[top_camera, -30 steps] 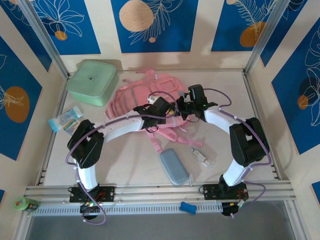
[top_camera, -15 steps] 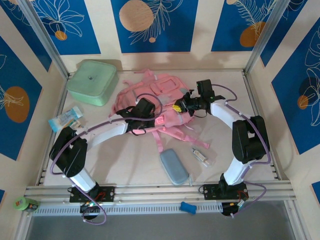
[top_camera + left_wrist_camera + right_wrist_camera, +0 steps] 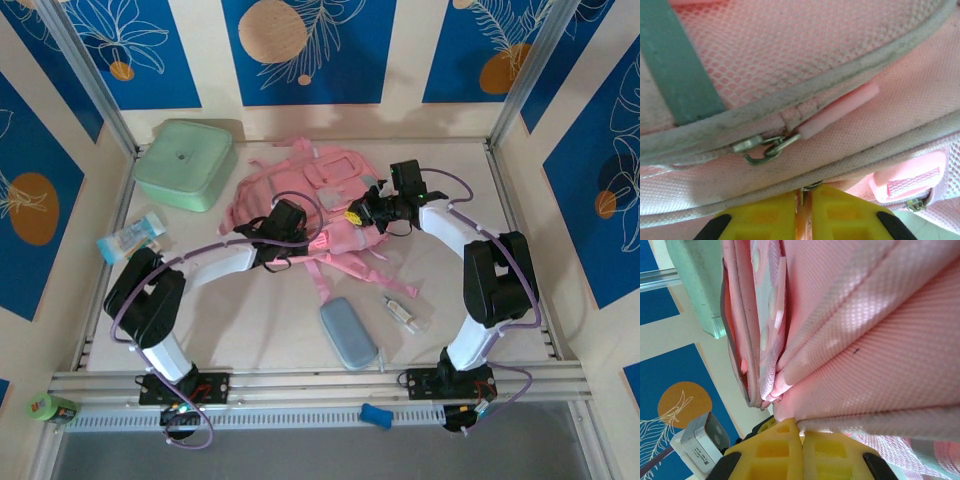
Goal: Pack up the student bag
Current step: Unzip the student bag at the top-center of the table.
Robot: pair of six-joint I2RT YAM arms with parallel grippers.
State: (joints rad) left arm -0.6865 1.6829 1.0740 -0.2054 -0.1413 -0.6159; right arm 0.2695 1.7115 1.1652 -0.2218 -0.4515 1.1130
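Student bag lies flat at the far middle of the table, straps trailing toward the near edge.

Left gripper is on the bag's near edge, left of centre. In the left wrist view the yellow fingers are slightly apart, still closing on the bag's seam, with a small metal bit between the tips. Just above them are a zipper slider with a pink pull tab, and a grey-green strip crossing the mesh.

Right gripper is at the bag's right side. In the right wrist view its fingers are closed on a fold of pink fabric, tips touching and the fabric bunched above them.

Rest of the table:
- Mint box in the far left corner, just beside the bag.
- Packet at the left edge.
- Grey-blue case near the near edge, about centre.
- Small clear bottle just right of the case, not touching it.
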